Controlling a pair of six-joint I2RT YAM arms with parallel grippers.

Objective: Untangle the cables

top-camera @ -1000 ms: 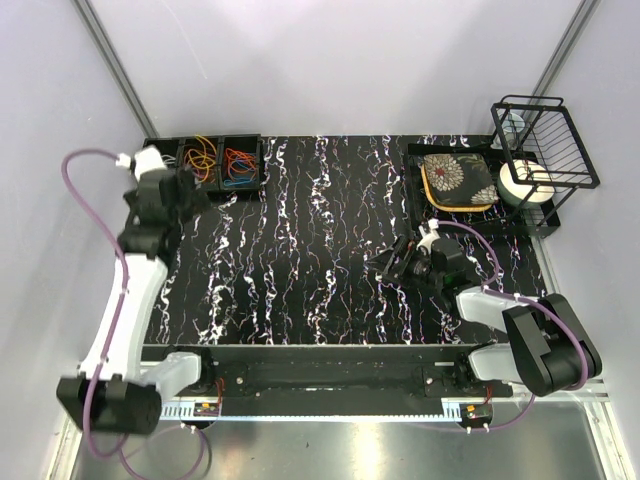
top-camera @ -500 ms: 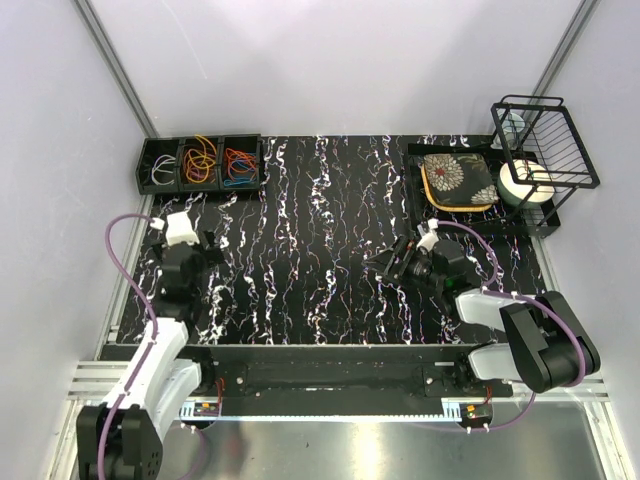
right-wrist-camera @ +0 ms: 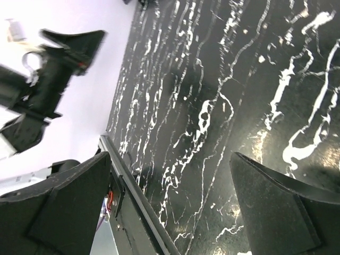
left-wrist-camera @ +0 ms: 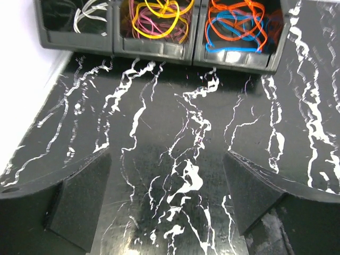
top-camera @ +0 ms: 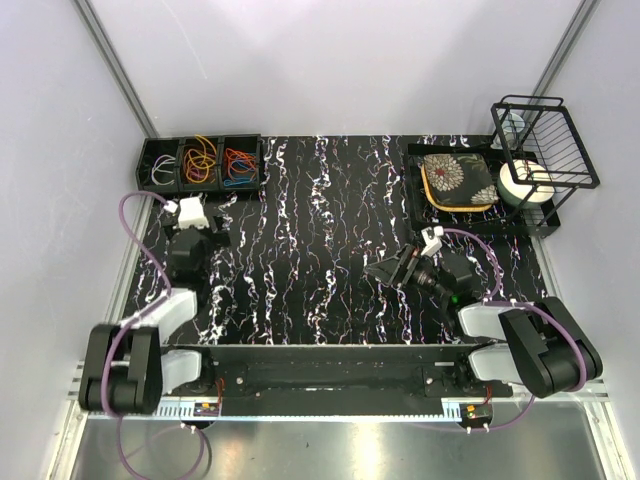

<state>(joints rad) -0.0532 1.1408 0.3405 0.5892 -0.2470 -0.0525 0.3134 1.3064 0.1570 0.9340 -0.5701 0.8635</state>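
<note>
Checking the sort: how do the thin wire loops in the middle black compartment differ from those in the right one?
Middle compartment loops are yellow and pinkish-red; right compartment loops are orange and blue. The middle ones neighbour the whitish loops; the right ones do not. Both lie piled.

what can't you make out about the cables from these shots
Top view: cables too small to tell which loops interlock.
Left wrist view: frame's top edge cuts off the bins and the loops' far parts.
Right wrist view: no cables in frame.
</note>
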